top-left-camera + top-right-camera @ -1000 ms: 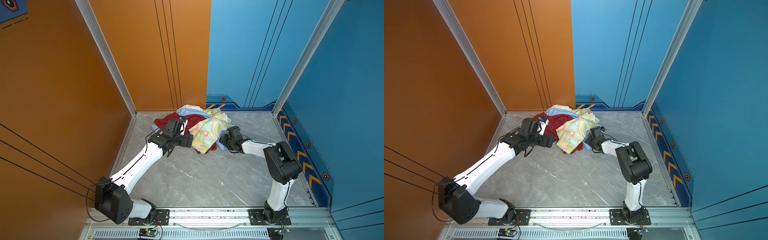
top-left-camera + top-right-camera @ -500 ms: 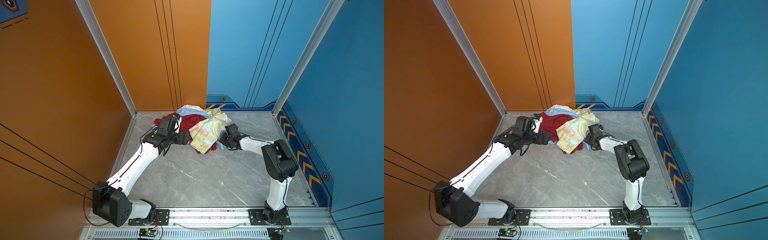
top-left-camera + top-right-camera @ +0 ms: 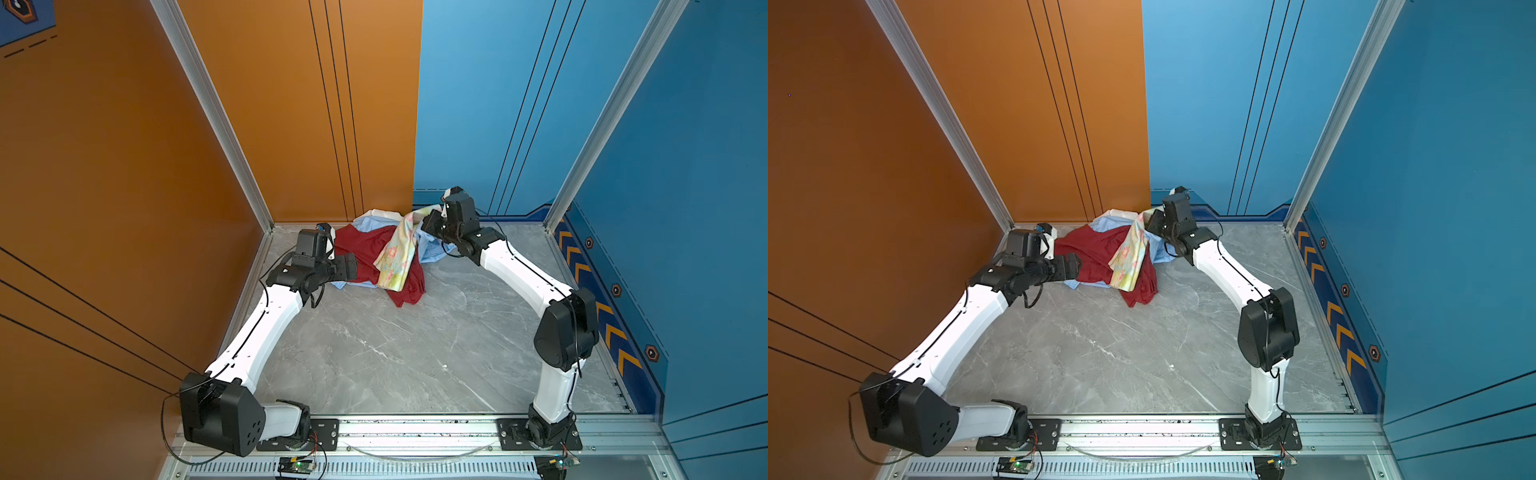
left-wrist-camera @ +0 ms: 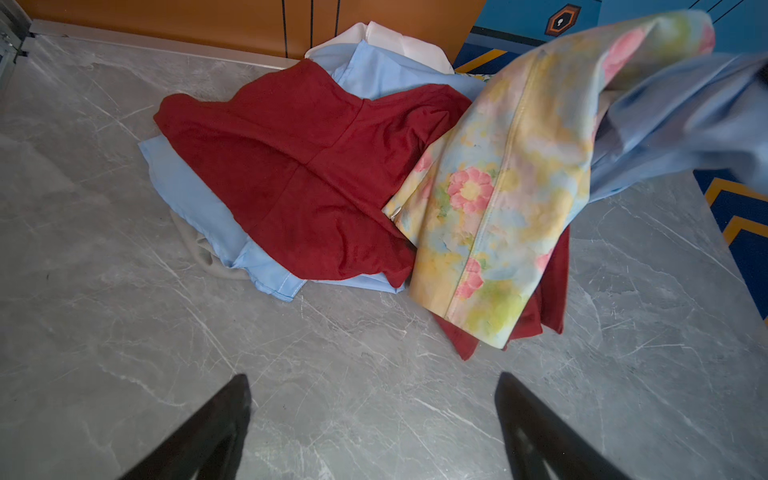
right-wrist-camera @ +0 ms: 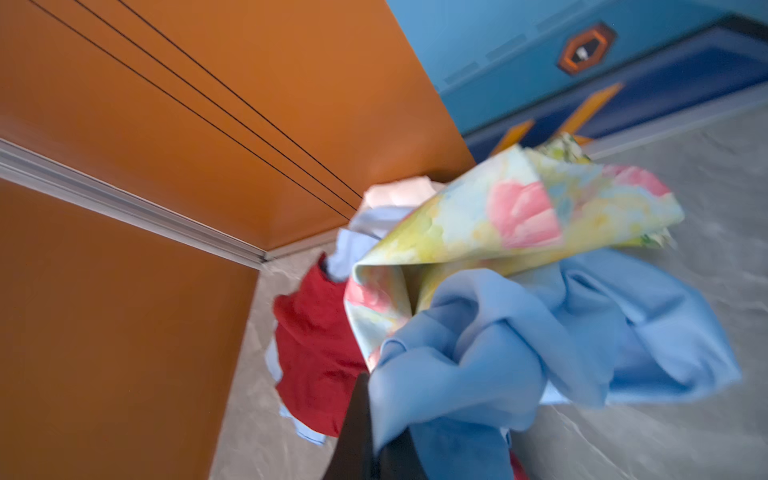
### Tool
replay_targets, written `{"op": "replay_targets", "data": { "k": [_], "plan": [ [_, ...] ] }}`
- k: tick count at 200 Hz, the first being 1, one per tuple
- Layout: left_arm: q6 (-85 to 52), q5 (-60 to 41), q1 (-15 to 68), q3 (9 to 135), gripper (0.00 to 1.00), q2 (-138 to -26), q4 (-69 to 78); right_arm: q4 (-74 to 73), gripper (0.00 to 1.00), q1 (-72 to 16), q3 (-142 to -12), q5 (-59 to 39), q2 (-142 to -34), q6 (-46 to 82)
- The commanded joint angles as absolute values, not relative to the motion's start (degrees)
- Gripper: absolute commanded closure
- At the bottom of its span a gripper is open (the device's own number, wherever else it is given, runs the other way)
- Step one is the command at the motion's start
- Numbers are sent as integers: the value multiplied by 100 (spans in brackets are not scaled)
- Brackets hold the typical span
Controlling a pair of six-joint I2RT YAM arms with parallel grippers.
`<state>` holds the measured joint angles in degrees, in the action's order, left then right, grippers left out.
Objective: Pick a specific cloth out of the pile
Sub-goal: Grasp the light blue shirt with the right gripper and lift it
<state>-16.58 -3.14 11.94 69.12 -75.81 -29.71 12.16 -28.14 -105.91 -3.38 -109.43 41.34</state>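
My right hand (image 3: 429, 227) is clamped shut on a bunch of the cloth (image 5: 478, 353), holding it raised over the pile (image 3: 365, 253) at the upper middle of both top views. The floral cloth (image 4: 498, 187) is draped across it. My left hand (image 4: 374, 415) gapes wide over bare worktop (image 4: 124, 332), near the red cloth (image 4: 311, 166).

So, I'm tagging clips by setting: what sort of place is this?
Probably a robot test cell: orange wall panels and blue wall panels enclose a marble-look floor, with the left arm and right arm mounted on an aluminium rail.
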Motion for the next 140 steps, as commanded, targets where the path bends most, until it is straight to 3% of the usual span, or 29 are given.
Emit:
{"op": "replay_targets", "data": {
  "k": [1, 25, 45, 93, 140],
  "plan": [
    [-1825, -367, 1086, 6733, 8, -7404, -2901, 1132, 100, -2993, -11944, -654, -11298, 3739],
    [-1919, -262, 996, 6681, 8, -7354, -2880, 1435, 100, -3114, -14144, -991, -12343, 3590],
    [-1961, -229, 915, 6595, 8, -7256, -2766, 1300, 100, -3189, -15196, -1078, -12884, 3658],
    [-1896, -641, 1040, 6285, 8, -6950, -1938, 786, 100, -3286, -14827, -1139, -12694, 3650],
    [-1874, -814, 1726, 6018, 5, -7267, -413, 326, 100, -3343, -13910, -1246, -12152, 3706]
  ]
}}
